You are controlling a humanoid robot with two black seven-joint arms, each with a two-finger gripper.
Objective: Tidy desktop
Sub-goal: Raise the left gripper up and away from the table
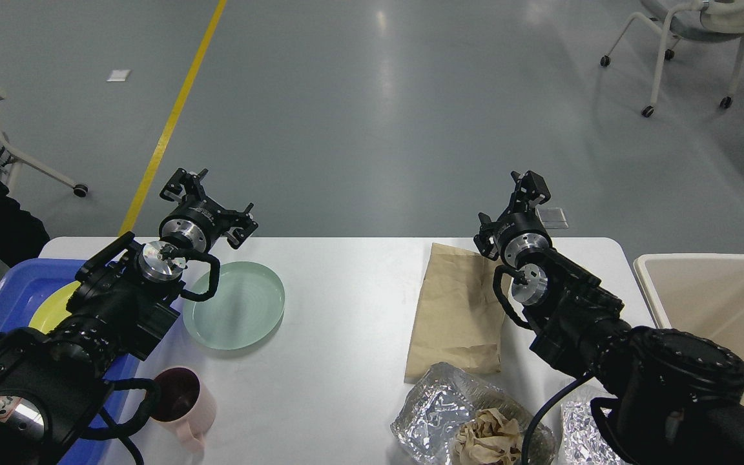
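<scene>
Hovering over the desktop (346, 303) far edge, left tool (207, 203) spread open; right tool open too.

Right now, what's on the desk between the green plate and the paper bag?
Nothing: head view shows bare desktop between the plate and the bag.

On the desktop (346, 310), a plate (236, 316) lies left and a paper bag (456, 310) right.
</scene>
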